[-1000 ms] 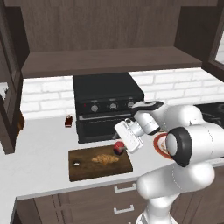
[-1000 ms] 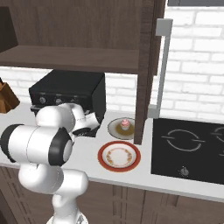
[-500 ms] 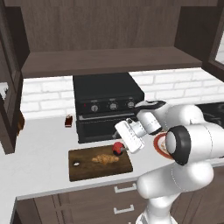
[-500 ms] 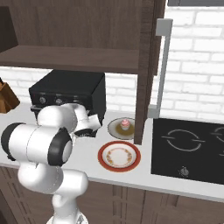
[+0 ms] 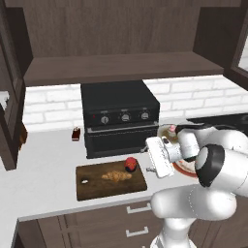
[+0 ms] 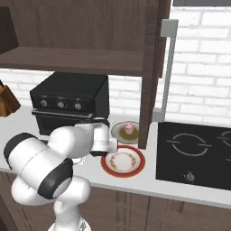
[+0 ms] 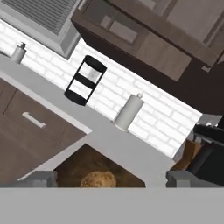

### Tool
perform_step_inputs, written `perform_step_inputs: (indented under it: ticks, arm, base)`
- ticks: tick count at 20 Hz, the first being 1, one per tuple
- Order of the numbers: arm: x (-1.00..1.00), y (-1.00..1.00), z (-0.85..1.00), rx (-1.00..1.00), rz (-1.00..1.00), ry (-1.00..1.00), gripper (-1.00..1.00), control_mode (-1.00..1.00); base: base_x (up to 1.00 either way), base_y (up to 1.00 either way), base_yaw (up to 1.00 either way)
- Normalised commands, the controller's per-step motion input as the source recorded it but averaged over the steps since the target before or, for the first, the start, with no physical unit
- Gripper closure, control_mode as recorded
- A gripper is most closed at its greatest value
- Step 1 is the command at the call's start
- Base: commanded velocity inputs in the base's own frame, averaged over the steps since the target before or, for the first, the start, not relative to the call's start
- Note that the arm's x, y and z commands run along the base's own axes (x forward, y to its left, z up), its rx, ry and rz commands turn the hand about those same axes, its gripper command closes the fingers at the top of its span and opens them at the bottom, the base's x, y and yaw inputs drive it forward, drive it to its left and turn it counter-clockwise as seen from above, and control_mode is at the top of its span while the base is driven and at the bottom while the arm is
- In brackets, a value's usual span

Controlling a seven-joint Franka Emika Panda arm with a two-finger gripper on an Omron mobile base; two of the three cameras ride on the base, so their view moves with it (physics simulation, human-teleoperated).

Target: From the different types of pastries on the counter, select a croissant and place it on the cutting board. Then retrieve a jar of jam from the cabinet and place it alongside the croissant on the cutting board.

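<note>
The jar of jam (image 5: 130, 164) is seen standing on the cutting board (image 5: 92, 185), just left of the pincer (image 5: 154, 162), whose fingers are spread apart, empty.

Both base views look forward and down from behind the arm, sharing the black oven (image 5: 120, 118). The hand view sits close, tilted over the cutting board (image 7: 83, 168)

Golden croissant (image 5: 116, 176) lies mid cutting board (image 5: 92, 186); red jam jar (image 5: 130, 164) seemingly upright beside it.
</note>
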Motion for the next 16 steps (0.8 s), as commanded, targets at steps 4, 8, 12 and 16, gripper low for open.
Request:
perform_step_inputs:
  ticks: [4,8,12,16]
  arm:
    - [-0.55,-0.71,0.1,0.35,0.0,-0.13,-1.0,-1.0]
    - [-0.84,-0.81,0.03,0.26,0.01,-0.1,-1.0,-1.0]
    - [-0.84,-0.92,0.04,0.25,0.02,-0.09,-1.0,-1.0]
    - [-0.71,-0.96,0.11,0.31,0.01,-0.1,-1.0,-1.0]
  base:
    - [0.0,0.0,0.0]
    - [0.0,0.0,0.0]
    - [0.0,0.0,0.0]
    - [0.0,0.0,0.0]
